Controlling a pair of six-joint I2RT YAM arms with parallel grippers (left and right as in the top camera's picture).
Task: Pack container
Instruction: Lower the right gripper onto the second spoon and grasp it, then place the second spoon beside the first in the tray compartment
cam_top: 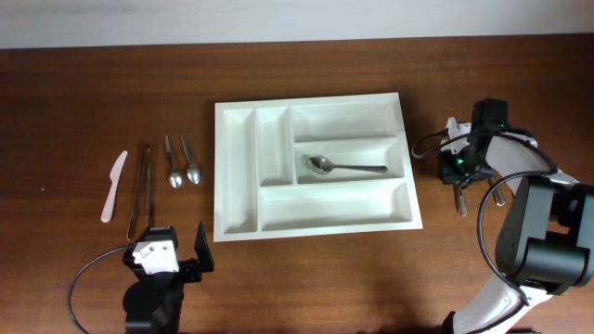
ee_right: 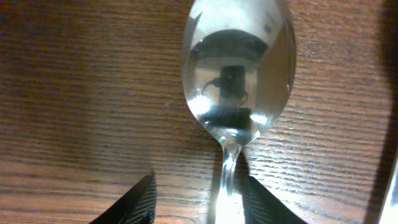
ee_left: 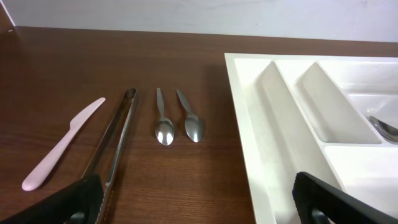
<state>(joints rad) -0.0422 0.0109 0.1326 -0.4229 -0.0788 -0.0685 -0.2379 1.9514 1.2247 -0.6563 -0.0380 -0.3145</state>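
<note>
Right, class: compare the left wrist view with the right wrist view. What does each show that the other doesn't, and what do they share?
Only the left wrist view: the pink knife, the tongs, two small spoons and the white container. Only the right wrist view: a large spoon close up, its handle between the tips of the right pincer. Both: the brown wooden table, and dark pincer tips at the bottom edge, the left pincer open wide.
</note>
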